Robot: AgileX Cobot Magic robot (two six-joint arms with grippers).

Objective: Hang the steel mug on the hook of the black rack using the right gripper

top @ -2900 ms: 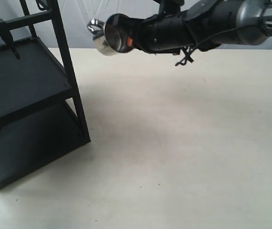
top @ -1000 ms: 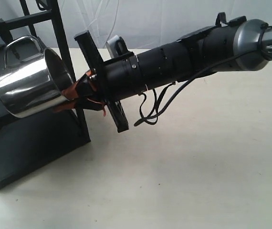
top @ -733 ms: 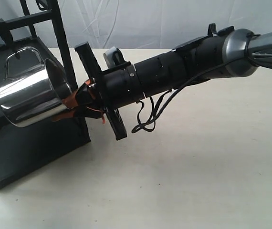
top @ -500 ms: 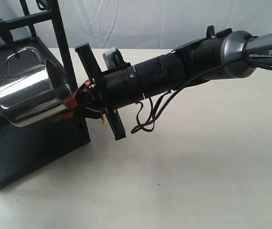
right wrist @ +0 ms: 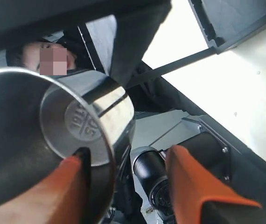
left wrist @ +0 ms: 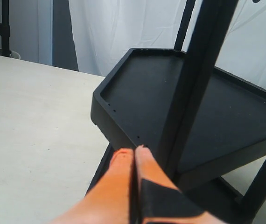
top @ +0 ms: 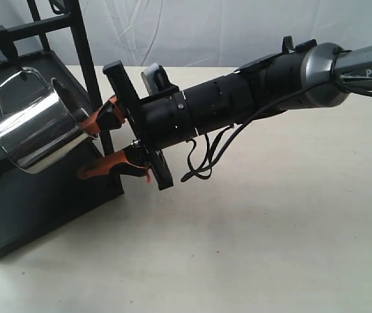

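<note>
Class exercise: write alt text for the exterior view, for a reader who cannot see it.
A steel mug hangs tilted by its handle from a hook on the black rack, in front of the open right gripper, whose orange fingers are spread beside it. The black arm reaches in over a pale table.

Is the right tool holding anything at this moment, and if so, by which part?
Nothing is held. The right tool is open, and the steel mug hangs by its handle on the hook.

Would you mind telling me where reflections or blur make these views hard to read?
Exterior view: the steel mug mirrors bright light and dark rack tones, smearing its outline. Right wrist view: mug fills much of the left half, reflections confusing. Left wrist view: orange fingers are soft, too near; black rack sharp.
</note>
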